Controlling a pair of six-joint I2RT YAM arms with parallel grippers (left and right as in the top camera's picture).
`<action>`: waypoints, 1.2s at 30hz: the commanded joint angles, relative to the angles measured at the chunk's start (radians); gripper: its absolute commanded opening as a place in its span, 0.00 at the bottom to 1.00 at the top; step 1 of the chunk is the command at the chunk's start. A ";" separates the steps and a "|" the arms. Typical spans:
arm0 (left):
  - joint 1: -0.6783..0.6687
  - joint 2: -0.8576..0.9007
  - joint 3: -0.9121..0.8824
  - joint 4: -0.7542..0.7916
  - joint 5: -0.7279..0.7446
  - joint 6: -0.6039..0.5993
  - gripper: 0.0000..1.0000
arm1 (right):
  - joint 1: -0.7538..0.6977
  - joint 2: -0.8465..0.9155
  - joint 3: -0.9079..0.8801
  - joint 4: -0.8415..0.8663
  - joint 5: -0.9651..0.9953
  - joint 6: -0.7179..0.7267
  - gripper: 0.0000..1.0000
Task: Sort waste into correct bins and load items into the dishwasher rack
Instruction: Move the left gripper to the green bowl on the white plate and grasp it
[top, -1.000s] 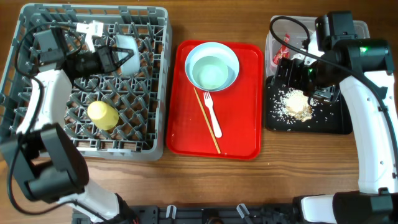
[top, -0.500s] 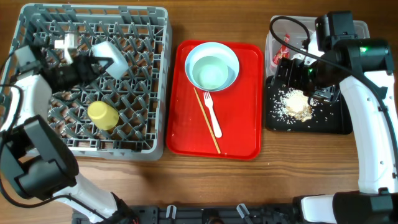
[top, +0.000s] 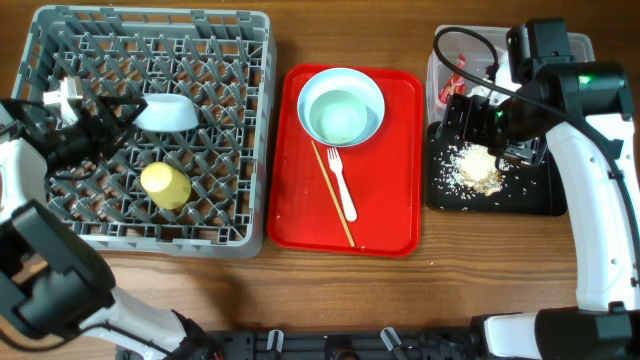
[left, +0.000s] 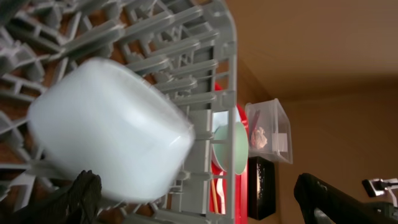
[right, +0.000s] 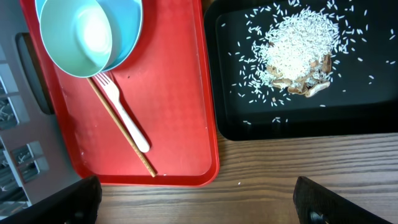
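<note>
A red tray (top: 390, 205) on the wooden table (top: 300, 300) carries 1 thin wooden stick (top: 347, 232).

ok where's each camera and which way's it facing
overhead: above the table, straight down on rack, red tray, black tray; left arm and right arm show.
left wrist: low over the rack, facing a blurred pale bowl; left fingertips show.
right wrist: down on red tray and black tray; right fingertips show.
shared: the blue bowl is in all three.

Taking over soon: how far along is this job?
Done: rice scraps in the black tray, red sachet wrapper in the clear plastic tub, yellow cup in the grey pegged rack. In hand: pale bowl in the rack, at the open left pincer. Left: blue bowl and white plastic fork on the red tray.
</note>
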 joint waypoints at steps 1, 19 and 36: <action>-0.029 -0.198 0.007 0.008 -0.014 -0.023 1.00 | -0.004 -0.014 0.020 0.000 0.020 0.012 1.00; -1.024 -0.221 0.007 0.414 -0.940 -0.249 1.00 | -0.198 -0.015 0.022 -0.016 -0.041 -0.026 1.00; -1.200 0.197 0.007 0.613 -1.048 -0.198 0.71 | -0.198 -0.014 0.021 -0.034 -0.040 -0.042 1.00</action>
